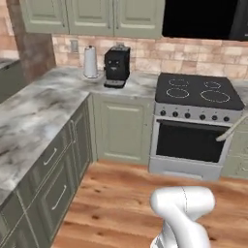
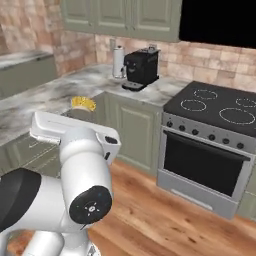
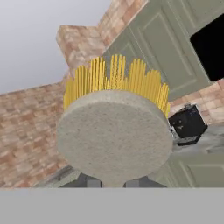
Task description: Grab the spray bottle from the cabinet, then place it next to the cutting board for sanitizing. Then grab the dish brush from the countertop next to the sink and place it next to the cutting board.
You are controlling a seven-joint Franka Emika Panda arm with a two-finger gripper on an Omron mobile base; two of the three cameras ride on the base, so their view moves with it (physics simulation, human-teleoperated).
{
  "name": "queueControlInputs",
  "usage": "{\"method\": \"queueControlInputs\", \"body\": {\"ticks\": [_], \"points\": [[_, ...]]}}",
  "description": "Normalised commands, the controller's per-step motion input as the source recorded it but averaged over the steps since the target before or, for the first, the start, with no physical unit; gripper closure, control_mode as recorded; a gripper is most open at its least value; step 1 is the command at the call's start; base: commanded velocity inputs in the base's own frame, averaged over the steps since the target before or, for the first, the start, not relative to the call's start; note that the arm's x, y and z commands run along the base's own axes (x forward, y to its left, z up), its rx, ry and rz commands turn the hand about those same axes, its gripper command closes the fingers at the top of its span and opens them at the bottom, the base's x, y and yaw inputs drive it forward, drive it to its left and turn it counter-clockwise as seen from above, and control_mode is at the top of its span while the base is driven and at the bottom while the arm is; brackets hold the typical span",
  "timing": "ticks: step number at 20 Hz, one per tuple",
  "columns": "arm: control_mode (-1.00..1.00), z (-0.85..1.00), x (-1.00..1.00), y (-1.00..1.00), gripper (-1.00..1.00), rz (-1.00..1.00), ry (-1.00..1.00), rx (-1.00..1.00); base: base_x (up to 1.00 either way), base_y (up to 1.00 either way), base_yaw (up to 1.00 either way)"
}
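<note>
— Carrying everything: grey-and-white veined marble counter (image 1: 34, 114), L-shaped, running along the left side and turning at the corner toward the stove (image 1: 198, 92).

— Standing directly on it?

— 2 things, both at the back near the brick wall: a pale cylindrical canister (image 1: 90, 62) and a black coffee machine (image 1: 116, 66), just beside each other, canister to the left. Both upright.

— Same from the right base view?

— Yes: coffee machine (image 2: 141, 67) with canister (image 2: 118, 62) behind it, on the counter (image 2: 90, 80).

— Below?

— Wooden plank floor (image 1: 116, 203).
</note>
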Motion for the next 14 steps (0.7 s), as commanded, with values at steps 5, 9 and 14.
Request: {"method": "queueControlInputs", "body": {"ticks": [5,9,14], "points": [[1.0,0.0,0.0,0.0,1.0,0.0,0.0,0.0,-0.61,0.06,-0.8],[1.0,0.0,0.0,0.0,1.0,0.0,0.0,0.0,-0.88,-0.16,-0.56],[1.0,0.0,0.0,0.0,1.0,0.0,0.0,0.0,0.23,-0.51,-0.43]]}}
